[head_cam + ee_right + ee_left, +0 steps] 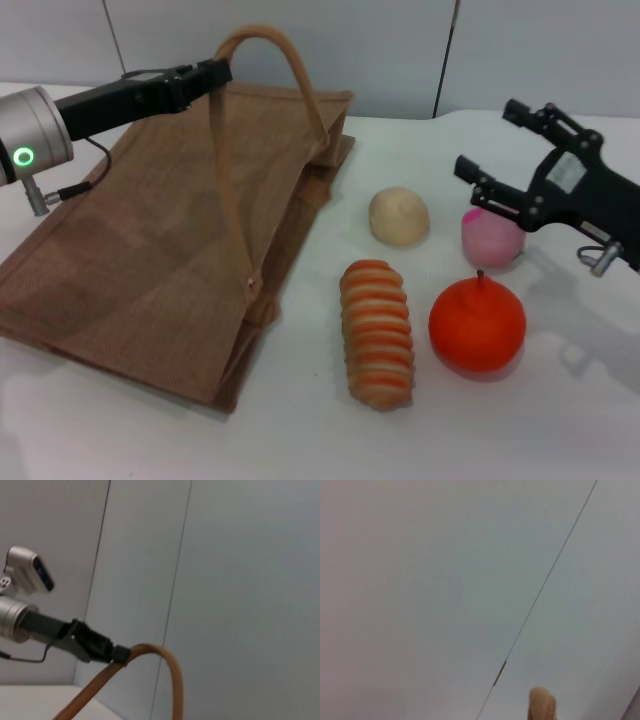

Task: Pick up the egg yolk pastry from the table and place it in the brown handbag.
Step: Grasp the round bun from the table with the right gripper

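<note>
The egg yolk pastry point(399, 215), a small pale cream bun, lies on the white table right of the brown handbag point(150, 260). The handbag lies flat, and one looped handle point(262, 40) is held up. My left gripper point(215, 72) is shut on that handle at the bag's far edge. It also shows in the right wrist view point(112, 652), gripping the strap point(155, 652). A bit of strap point(541, 706) shows in the left wrist view. My right gripper point(487, 137) is open and empty, raised over the pink bun, to the right of the pastry.
A pink round bun point(490, 240) lies just right of the pastry. An orange fruit point(477, 325) and a long orange-striped bread roll point(377, 332) lie nearer the front. A grey panelled wall point(400, 40) stands behind the table.
</note>
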